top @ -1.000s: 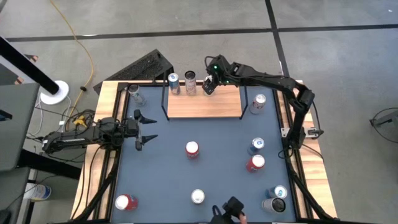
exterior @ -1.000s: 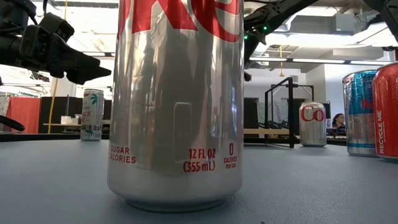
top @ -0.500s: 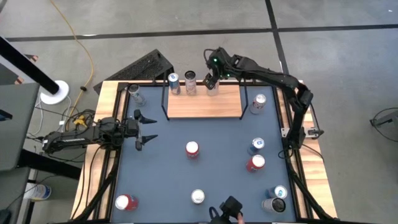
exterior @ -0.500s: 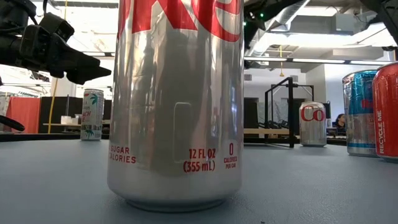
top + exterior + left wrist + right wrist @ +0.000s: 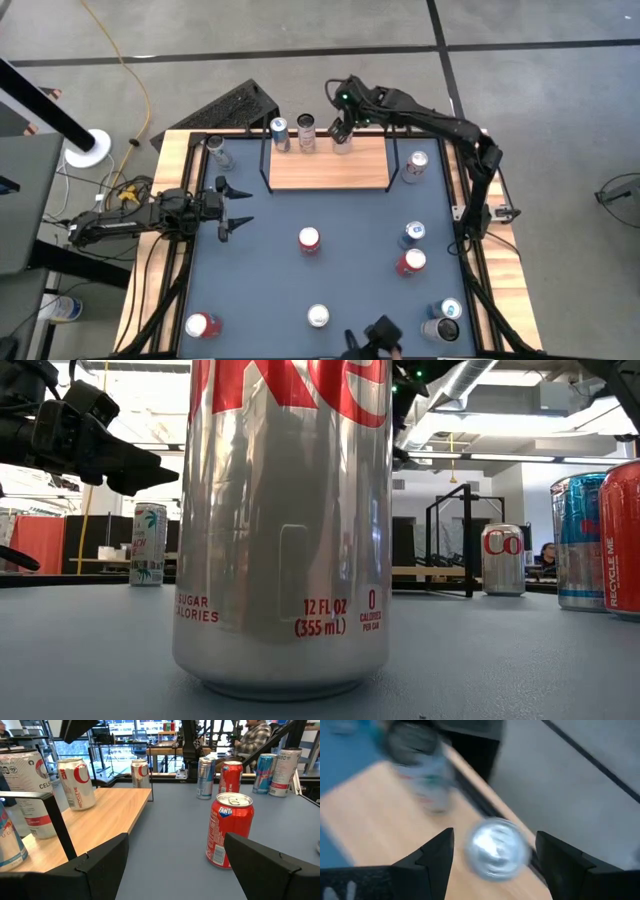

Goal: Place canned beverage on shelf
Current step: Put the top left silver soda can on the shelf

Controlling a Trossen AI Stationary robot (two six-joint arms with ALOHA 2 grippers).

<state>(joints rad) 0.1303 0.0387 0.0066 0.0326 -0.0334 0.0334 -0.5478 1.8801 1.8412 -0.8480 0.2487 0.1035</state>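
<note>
The shelf (image 5: 330, 172) is a light-wood board in a black rail frame at the table's far side. Three cans stand along its far edge: a blue one (image 5: 279, 132), a silver one (image 5: 305, 132) and a silver-topped one (image 5: 342, 144). My right gripper (image 5: 340, 124) hovers open just above that last can (image 5: 497, 847), its fingers apart on either side and clear of it. My left gripper (image 5: 238, 208) waits open and level at the table's left side, pointing across the table.
Loose cans stand on the grey-blue tabletop: red ones (image 5: 309, 239) (image 5: 410, 262) (image 5: 200, 325), a blue one (image 5: 413, 232), a silver one (image 5: 318, 316), others by the shelf's ends (image 5: 415, 163) (image 5: 218, 152). A tall silver can (image 5: 280, 530) fills the low view.
My right gripper has risen from the silver-topped can at the shelf's far edge, its fingers staying apart. The can stays upright where it was on the shelf.
</note>
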